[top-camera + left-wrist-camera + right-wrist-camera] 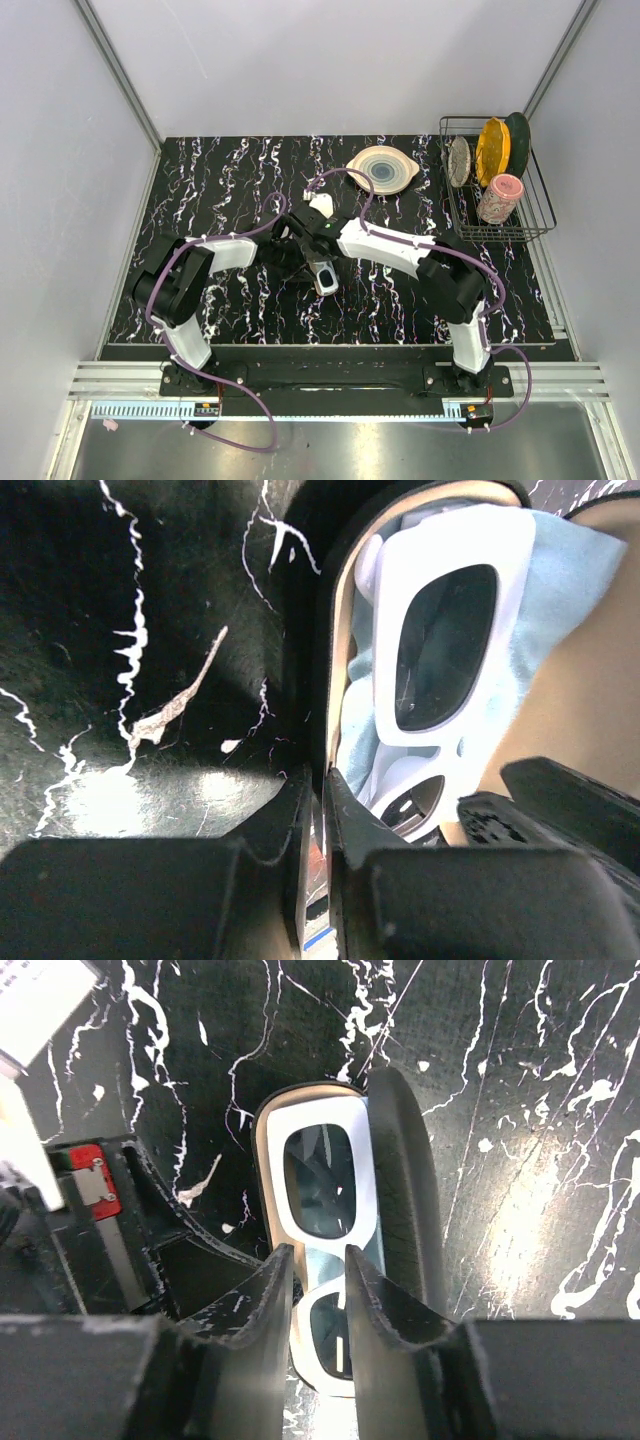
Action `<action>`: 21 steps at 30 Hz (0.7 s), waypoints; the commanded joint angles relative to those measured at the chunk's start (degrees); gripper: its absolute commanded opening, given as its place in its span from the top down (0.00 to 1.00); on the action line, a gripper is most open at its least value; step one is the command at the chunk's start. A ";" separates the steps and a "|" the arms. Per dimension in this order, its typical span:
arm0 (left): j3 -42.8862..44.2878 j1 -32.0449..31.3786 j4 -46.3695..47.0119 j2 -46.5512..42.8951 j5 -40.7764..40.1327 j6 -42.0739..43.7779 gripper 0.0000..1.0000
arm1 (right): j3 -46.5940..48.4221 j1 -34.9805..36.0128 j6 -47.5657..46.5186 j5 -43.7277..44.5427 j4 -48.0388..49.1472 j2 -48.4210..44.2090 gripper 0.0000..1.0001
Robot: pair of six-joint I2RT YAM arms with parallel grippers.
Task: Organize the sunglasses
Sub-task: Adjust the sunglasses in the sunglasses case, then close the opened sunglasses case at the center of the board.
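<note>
Well, from my station this looks mostly done. The sunglasses [322, 1185] lie lenses up inside the open case [310, 630], at about the middle of the worktop where both arms meet. Under them I can see the light blue cloth [560, 590] spread over the tan lining, so the case holds both. The lid [400, 1190] stands up along one long side and is not yet folded over. My judgement is that what is left is to let go, clear the fingers and close that lid. I see nothing of the pair out of place, though the near end of the frame is hidden behind the fingers in both wrist views.

The left gripper [320, 815] has its fingers pinched together on the case's rim, steadying it as I read it. The right gripper [320, 1270] sits over the bridge of the sunglasses with its fingers narrowly parted. Whether they press the frame or merely hover above it, I cannot tell.

Off at the far right corner, the wire dish rack [540, 215] holds a yellow plate [491, 150], a couple of other dishes and a pink cup [499, 198]. A round plate [383, 168] lies flat near the far edge.
</note>
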 commanded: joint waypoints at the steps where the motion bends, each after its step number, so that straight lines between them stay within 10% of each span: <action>1: 0.91 0.09 0.79 0.39 -0.49 0.35 0.96 | -1.07 0.16 3.92 2.39 2.32 -3.86 0.69; 10: 1.17 0.09 0.71 0.39 -0.58 0.61 0.96 | -2.48 0.07 3.92 2.83 3.89 -8.86 0.77; 21: 1.96 0.00 -0.17 -0.93 -0.75 1.23 0.92 | -15.39 -1.15 3.75 -0.07 14.44 -24.33 0.60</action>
